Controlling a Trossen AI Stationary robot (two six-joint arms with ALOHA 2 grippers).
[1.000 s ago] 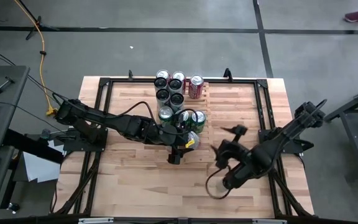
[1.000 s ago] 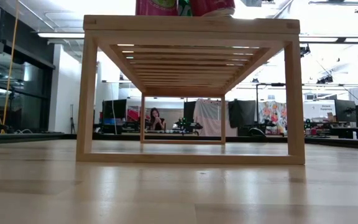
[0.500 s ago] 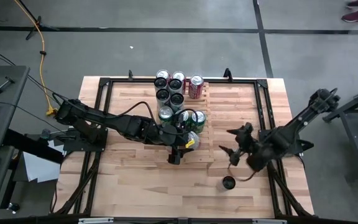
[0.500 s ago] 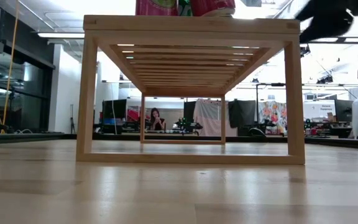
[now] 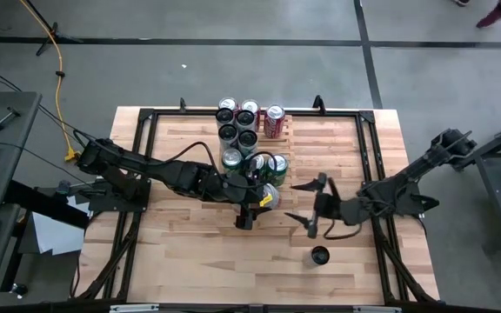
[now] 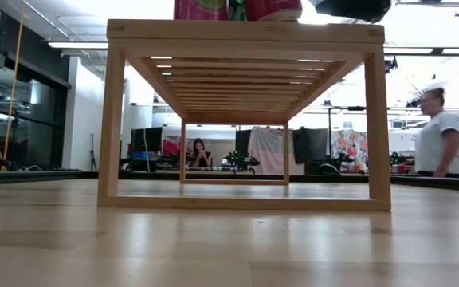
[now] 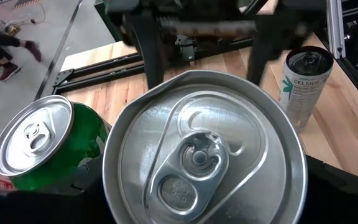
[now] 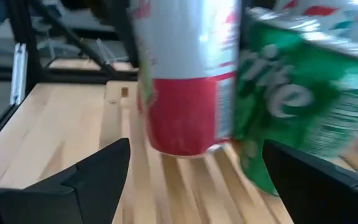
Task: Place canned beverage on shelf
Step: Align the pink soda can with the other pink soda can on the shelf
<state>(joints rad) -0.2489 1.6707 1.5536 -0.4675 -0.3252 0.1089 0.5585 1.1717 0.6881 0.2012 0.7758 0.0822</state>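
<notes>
The shelf (image 5: 283,130) is the slatted light-wood rack at the table's middle; the low view shows its frame (image 6: 245,32) side on. Several cans (image 5: 238,122) stand on it, among them a red-and-white can (image 8: 185,74) and a green can (image 8: 303,93). At its near end my left gripper (image 5: 262,200) is shut on a silver-topped can (image 7: 204,155). To the right of the shelf my right gripper (image 5: 301,203) stands open, pointing at the cans and touching none. A dark-topped can (image 5: 320,256) stands on the tabletop. My left gripper pinches the silver-topped can by its sides, just below the top rim (image 7: 112,186), one finger (image 7: 86,183) on either side. The fingers come from the table's left, slanting down. The can is upright. Its base shows in the right wrist view, down at the shelf's slats.
A black frame (image 5: 368,148) runs around the butcher-block tabletop (image 5: 181,235). The dark-topped can shows again in the left wrist view (image 7: 304,81). In the room beyond the table a person (image 6: 441,131) is walking.
My right gripper has swung from the table's near right, where it stood over the dark-topped can, toward the left and the shelf, tipping from pointing down to nearly level. The dark-topped can now shows uncovered, standing on the tabletop. The person has walked across behind.
</notes>
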